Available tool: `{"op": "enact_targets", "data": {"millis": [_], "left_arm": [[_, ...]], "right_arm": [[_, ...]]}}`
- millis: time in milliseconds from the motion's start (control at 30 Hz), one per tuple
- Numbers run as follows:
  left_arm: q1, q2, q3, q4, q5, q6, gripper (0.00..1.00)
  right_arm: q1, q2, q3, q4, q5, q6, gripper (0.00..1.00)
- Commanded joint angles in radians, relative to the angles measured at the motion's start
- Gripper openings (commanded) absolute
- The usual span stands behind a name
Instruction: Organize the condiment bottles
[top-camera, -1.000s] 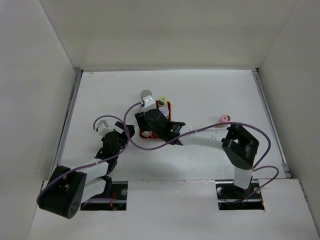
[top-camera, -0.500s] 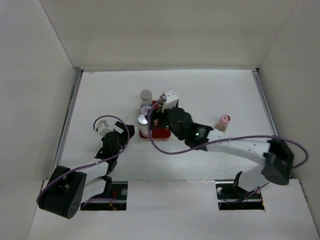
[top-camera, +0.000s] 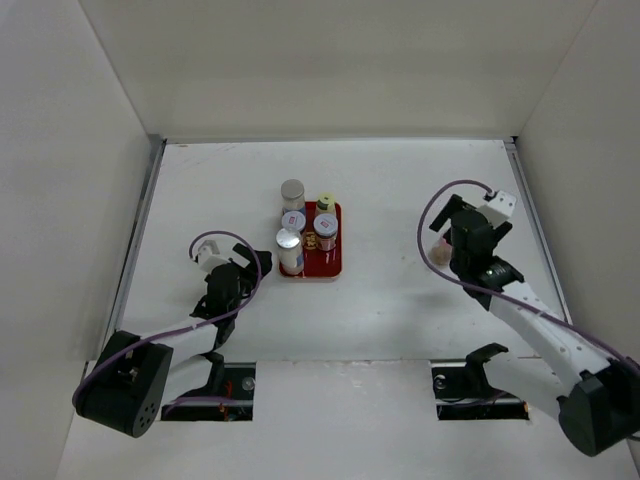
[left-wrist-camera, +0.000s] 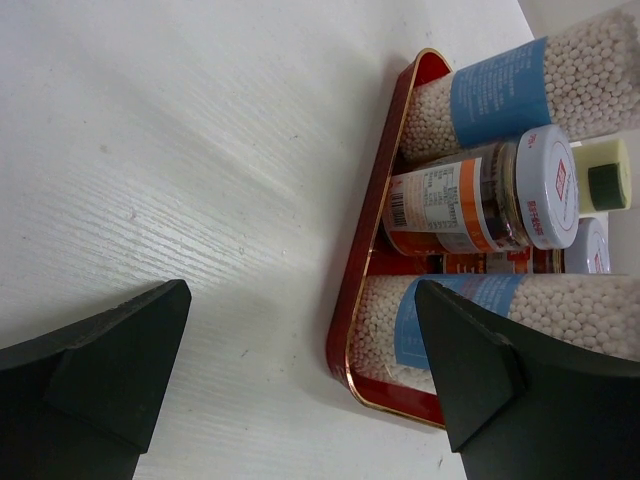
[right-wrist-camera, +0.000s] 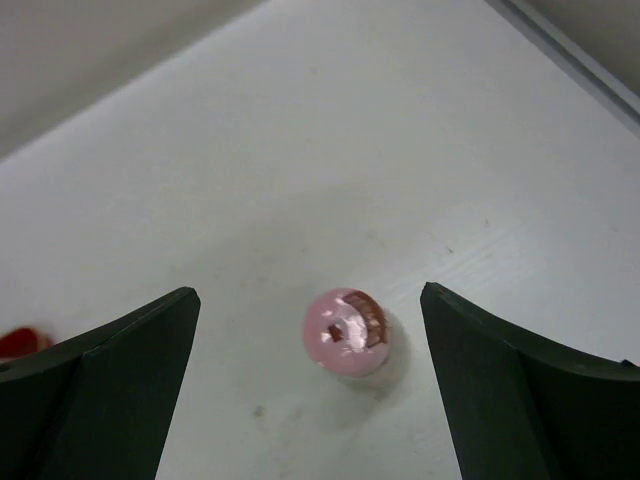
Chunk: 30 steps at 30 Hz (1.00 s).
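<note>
Five of the condiment bottles are bunched on or at the red tray (top-camera: 326, 263) in the middle of the bench (top-camera: 400, 180). The near silver-capped bottle (top-camera: 288, 240) stands at the tray's near left. The left jar (top-camera: 294, 220) and right jar (top-camera: 326, 224) sit side by side behind it, both with pale lids. The yellow-capped bottle (top-camera: 325, 202) is at the far right corner. The far silver-capped bottle (top-camera: 292, 190) is right at the far left corner, and honestly I can't tell if its base is inside the gold rim or just past it. Both silver-capped ones have blue bands and look full of little white beads in the left wrist view.

The odd one out is the pink-capped bottle (right-wrist-camera: 345, 332) — it's upright on the bare bench well off to the right of the tray, all by itself.

The right tool (right-wrist-camera: 307, 290) hangs directly over it with its fingers spread wide. The pink cap is still below them and touches neither finger.

The left tool (left-wrist-camera: 290, 370) is low over the bench near the tray's left edge and points at it — fingers wide apart too, gripping nothing and not touching the tray.
</note>
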Motion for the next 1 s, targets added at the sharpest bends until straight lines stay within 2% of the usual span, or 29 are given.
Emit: {"op": "enact_targets", "data": {"millis": [0, 200, 333, 433, 500, 633, 700, 833, 967], "left_arm": [[-0.008, 0.003, -0.002, 0.027, 0.006, -0.008, 1.00], [-0.008, 0.003, -0.002, 0.027, 0.008, -0.008, 1.00], [-0.006, -0.002, -0.003, 0.027, 0.007, -0.008, 1.00], [-0.003, 0.008, -0.002, 0.027, 0.005, -0.008, 1.00], [0.001, 0.005, -0.003, 0.027, 0.010, -0.008, 1.00], [0.002, 0.017, 0.000, 0.027, 0.003, -0.008, 1.00], [0.002, 0.034, 0.004, 0.027, 0.003, -0.008, 1.00], [0.005, 0.029, 0.006, 0.030, 0.002, -0.006, 1.00], [0.015, 0.015, 0.000, 0.026, -0.001, -0.005, 1.00]], "right_arm": [[-0.044, 0.101, -0.007, -0.075, -0.027, 0.044, 0.99], [-0.096, 0.243, -0.019, 0.053, -0.090, 0.044, 0.94], [-0.129, 0.306, -0.001, 0.086, -0.171, 0.043, 0.75], [-0.130, 0.332, 0.009, 0.087, -0.181, 0.041, 0.53], [-0.114, 0.312, 0.010, 0.087, -0.169, 0.040, 0.45], [0.098, 0.217, 0.027, 0.093, -0.170, 0.034, 0.46], [0.210, 0.218, 0.065, 0.086, -0.184, 0.024, 0.47], [0.380, 0.299, 0.150, 0.110, -0.187, 0.024, 0.47], [0.480, 0.436, 0.248, 0.190, -0.202, -0.002, 0.47]]}}
